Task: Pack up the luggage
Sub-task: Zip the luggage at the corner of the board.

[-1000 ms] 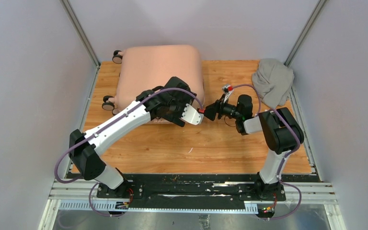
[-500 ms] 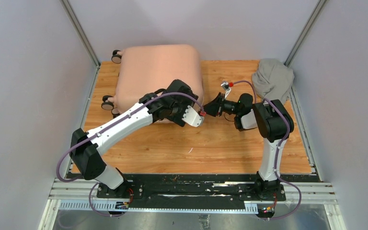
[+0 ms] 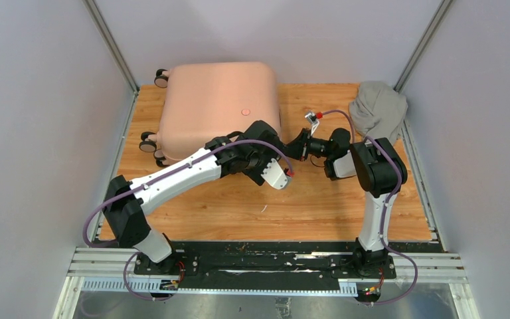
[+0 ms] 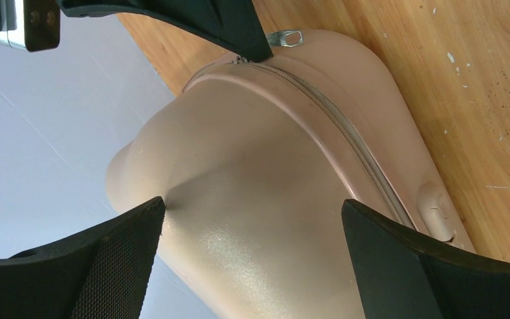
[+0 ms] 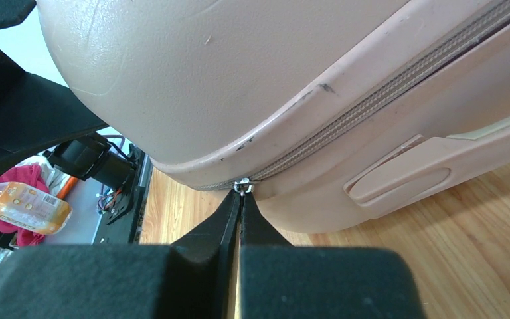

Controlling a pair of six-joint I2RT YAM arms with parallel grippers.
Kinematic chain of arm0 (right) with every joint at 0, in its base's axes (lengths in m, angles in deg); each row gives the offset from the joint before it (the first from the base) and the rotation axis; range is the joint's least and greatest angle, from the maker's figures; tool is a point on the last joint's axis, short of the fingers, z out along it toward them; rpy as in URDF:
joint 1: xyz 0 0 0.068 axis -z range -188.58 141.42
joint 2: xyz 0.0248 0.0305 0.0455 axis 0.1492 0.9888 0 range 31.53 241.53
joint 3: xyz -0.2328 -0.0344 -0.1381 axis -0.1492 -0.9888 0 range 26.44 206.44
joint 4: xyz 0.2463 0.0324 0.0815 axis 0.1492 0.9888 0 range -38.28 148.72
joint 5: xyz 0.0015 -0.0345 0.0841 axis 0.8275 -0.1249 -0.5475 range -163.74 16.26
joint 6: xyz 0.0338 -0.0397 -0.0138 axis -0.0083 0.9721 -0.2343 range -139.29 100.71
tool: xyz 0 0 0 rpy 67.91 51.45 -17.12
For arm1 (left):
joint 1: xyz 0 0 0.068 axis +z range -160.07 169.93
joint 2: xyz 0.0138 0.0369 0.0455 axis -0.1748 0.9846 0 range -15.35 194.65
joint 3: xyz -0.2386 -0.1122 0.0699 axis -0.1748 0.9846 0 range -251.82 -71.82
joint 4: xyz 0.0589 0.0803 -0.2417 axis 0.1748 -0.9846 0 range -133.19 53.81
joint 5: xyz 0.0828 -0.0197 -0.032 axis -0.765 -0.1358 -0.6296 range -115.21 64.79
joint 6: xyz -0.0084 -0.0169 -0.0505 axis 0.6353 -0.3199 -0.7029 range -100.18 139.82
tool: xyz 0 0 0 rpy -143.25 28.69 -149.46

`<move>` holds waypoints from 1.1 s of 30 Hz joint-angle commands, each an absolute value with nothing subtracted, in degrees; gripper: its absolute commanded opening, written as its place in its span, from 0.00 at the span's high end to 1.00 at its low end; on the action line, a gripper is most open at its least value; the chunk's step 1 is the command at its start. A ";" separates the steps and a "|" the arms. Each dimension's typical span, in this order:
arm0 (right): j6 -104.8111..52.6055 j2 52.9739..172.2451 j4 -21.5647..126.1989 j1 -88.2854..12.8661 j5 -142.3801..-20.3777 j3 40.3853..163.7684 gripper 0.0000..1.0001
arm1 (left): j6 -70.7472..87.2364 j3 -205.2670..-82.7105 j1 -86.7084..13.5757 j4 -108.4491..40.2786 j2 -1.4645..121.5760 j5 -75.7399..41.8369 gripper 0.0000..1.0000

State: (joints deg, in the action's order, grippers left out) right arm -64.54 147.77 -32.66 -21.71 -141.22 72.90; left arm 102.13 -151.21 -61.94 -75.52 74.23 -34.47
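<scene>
The luggage (image 3: 216, 100) is a pale pink hard-shell suitcase lying shut and flat at the back left of the wooden table. Its zipper (image 5: 385, 83) runs round its edge. My right gripper (image 5: 242, 196) is shut on the small metal zipper pull (image 5: 243, 187) at the suitcase's near right corner (image 3: 285, 143). The left wrist view shows the same pull (image 4: 285, 38) under the right fingers (image 4: 192, 20). My left gripper (image 4: 252, 206) is open, its fingers standing to either side of the rounded shell (image 4: 239, 166). From above, it sits at that same corner (image 3: 269, 151).
A grey cloth bundle (image 3: 378, 113) lies at the back right corner. Black caster wheels (image 3: 149, 143) stick out on the suitcase's left side. Grey walls close in the table (image 3: 305, 199) on three sides. Both arms meet near the middle of it.
The right gripper has shut on the zipper pull. The left arm has swung right and nearer, uncovering the shell's small round emblem.
</scene>
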 commanded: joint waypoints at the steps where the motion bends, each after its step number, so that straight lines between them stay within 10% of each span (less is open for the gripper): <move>1: -64.52 145.22 -39.68 -22.91 -140.88 72.00 1.00 | 100.04 -150.99 -61.04 -79.04 75.44 -35.69 0.00; 15: -56.71 139.24 -36.92 -23.94 -134.86 63.05 1.00 | 103.35 -158.31 -58.36 -67.43 79.75 -44.77 0.17; 33: -38.24 125.89 -7.83 -34.68 -124.00 59.81 1.00 | 88.49 -169.18 -51.88 -91.09 72.41 -36.45 0.07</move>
